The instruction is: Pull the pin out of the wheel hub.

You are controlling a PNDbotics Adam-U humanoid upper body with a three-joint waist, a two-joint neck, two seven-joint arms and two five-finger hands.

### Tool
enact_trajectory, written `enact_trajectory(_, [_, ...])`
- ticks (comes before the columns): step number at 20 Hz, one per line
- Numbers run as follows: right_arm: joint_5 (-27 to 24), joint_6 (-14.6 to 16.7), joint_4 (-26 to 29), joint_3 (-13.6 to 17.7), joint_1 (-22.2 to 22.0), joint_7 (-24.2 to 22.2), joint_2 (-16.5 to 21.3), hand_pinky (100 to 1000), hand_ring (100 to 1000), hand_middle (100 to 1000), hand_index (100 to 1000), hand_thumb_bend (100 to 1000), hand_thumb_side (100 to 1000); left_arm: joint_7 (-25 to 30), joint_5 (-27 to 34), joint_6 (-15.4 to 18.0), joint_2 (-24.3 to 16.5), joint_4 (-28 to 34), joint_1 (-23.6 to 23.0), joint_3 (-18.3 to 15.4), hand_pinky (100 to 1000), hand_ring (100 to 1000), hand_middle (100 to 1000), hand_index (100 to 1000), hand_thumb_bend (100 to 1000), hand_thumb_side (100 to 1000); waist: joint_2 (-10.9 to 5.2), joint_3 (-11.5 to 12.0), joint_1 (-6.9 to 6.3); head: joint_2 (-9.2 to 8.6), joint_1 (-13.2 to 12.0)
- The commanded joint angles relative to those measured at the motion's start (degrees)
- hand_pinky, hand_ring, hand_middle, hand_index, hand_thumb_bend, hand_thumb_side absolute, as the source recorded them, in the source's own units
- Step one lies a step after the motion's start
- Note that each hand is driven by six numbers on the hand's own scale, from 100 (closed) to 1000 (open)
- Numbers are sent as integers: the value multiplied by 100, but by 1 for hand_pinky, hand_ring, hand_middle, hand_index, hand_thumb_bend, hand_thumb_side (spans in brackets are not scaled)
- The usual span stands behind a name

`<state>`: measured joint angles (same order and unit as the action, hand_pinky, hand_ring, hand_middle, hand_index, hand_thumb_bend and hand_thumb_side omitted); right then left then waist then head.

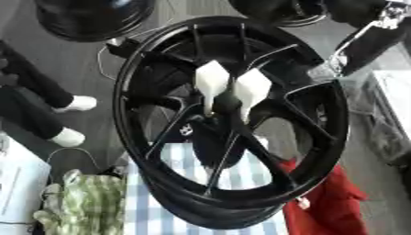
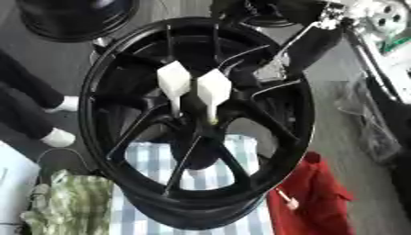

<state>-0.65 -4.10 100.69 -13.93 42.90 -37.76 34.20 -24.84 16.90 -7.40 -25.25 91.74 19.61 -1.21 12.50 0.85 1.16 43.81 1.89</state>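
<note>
A black spoked wheel hub (image 1: 337, 133) lies flat, face up, and fills the middle of both views. Two white pins with cube-shaped heads stick out side by side from its centre, the left pin (image 1: 212, 82) and the right pin (image 1: 252, 87). My right arm (image 2: 314, 39), black with silver joints, comes down from the upper right to the hub's upper right rim. The right hand (image 2: 269, 69) is by that rim, partly over the spokes and apart from the pins. My left hand does not show.
The hub rests on a blue-and-white checked cloth (image 1: 144, 211). A red cloth (image 1: 321, 202) lies at lower right, a green-and-white cloth (image 1: 88, 197) and white paper (image 1: 16, 183) at lower left. Another black wheel (image 1: 88, 18) lies at top left. A person's legs with white shoes (image 1: 68, 137) are at the left.
</note>
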Motion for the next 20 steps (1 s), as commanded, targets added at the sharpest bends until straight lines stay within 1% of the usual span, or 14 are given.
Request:
enact_trajectory(1, [158, 12, -65, -32, 85, -16, -27, 903, 838, 825, 872, 488, 100, 8, -18, -9, -159, 48, 30, -12, 662, 771, 704, 754, 318, 686, -96, 4, -24, 31, 15])
enact_trajectory(6, [313, 144, -268, -146, 190, -167, -145, 905, 843, 828, 875, 478, 100, 6, -12, -11, -155, 48, 13, -13, 663, 771, 704, 754, 317, 688, -84, 26, -30, 31, 64])
enact_trajectory(8, [301, 195, -329, -178, 231, -284, -168, 905, 845, 826, 874, 452, 100, 1, -10, -16, -156, 43, 0, -16, 663, 772, 704, 754, 314, 686, -79, 35, -29, 31, 85])
enact_trajectory(10, [291, 220, -390, -193, 278, -386, -201, 905, 845, 826, 873, 463, 100, 1, -7, -20, -154, 43, -4, -13, 663, 772, 704, 754, 316, 689, -74, 44, -34, 31, 100])
enact_trajectory(14, [310, 279, -478, -241, 351, -583, -247, 903, 844, 823, 871, 454, 100, 2, -4, -25, -149, 43, -8, -9, 663, 772, 704, 754, 315, 690, -69, 54, -39, 31, 127])
enact_trajectory(16, [330, 316, -534, -275, 384, -723, -256, 903, 844, 822, 870, 437, 100, 4, -2, -29, -145, 41, -11, -4, 663, 772, 704, 754, 315, 691, -65, 59, -39, 31, 143])
enact_trajectory(19, [320, 400, -616, -308, 423, -985, -259, 902, 838, 812, 862, 373, 100, 7, -2, -36, -139, 38, -13, -3, 664, 772, 704, 753, 312, 692, -55, 68, -39, 31, 156])
enact_trajectory(20, [293, 424, -634, -307, 432, -1067, -258, 901, 836, 810, 860, 368, 100, 3, -1, -39, -137, 36, -14, -4, 664, 772, 704, 753, 312, 692, -51, 69, -38, 31, 160])
